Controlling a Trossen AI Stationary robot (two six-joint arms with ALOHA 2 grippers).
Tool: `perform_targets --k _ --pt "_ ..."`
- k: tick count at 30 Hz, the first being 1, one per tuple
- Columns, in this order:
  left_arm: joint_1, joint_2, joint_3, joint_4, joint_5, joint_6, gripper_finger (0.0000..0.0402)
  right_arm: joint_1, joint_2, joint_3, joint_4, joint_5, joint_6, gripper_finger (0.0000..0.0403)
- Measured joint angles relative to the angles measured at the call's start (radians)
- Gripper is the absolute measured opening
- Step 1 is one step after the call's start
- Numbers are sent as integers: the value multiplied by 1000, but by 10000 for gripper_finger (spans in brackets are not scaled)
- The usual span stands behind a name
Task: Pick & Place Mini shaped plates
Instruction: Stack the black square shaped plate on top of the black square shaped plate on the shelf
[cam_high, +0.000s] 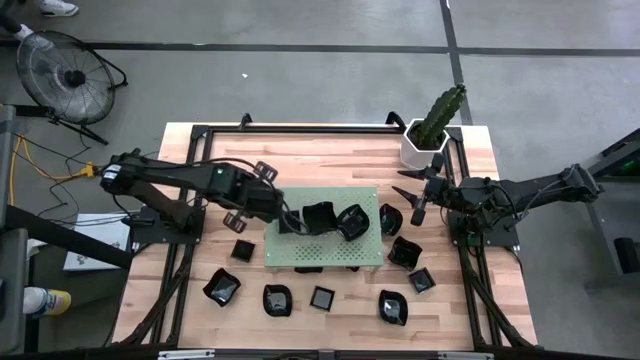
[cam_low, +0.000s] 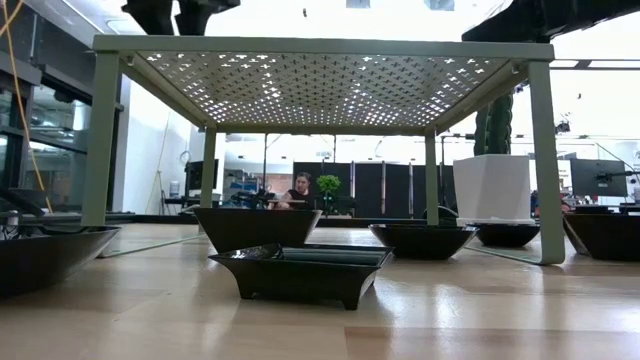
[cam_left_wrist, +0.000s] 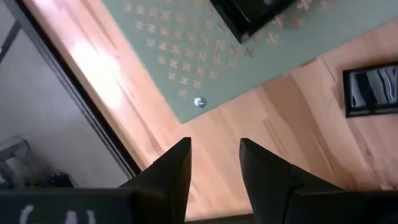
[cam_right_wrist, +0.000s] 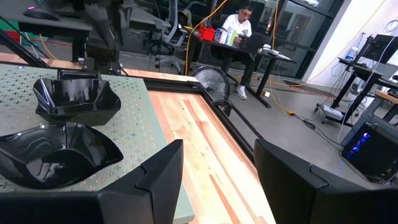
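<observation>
Dark angular fingers of the left gripper (cam_left_wrist: 214, 168) stand apart with nothing between them, hanging over the left end of the green perforated board (cam_high: 322, 250), where one black dish (cam_high: 318, 217) sits just ahead of them; by my reading the arm has set that dish down there or is lining up on it. Beside it on the board lie two more dishes (cam_high: 352, 224), and the right wrist view shows these two as a folded-corner bowl (cam_right_wrist: 78, 99) and a shallower petal-edged one (cam_right_wrist: 53, 155), glossy enough to mirror the ceiling lights. Cross-shaped holes pattern the matte board, which stands on four legs as a low shelf, so it looks like the drop-off. Other mini shaped plates lie scattered on the pale wooden table (cam_high: 200, 140) around it, among them a square one (cam_high: 322, 297) near the front edge. At the right side, the right gripper (cam_high: 421, 190) waits with fingers spread, close to the white hexagonal pot (cam_high: 421, 146) holding a cactus.
</observation>
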Motion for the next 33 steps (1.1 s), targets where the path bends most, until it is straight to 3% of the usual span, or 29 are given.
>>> perform_targets --k 7,12,18,25,33 --pt "0 -75 -34 29 -7 -51 131 0 0 0 0 0 0 193" --pt "0 -142 -168 98 1 -95 131 0 0 0 0 0 0 193" --pt "-1 -191 -335 198 91 -193 131 0 0 0 0 0 0 193" --pt "-8 -258 -496 225 153 -433 131 0 0 0 0 0 0 193" --pt "-13 -390 -735 404 216 -869 131 0 0 0 0 0 0 193"
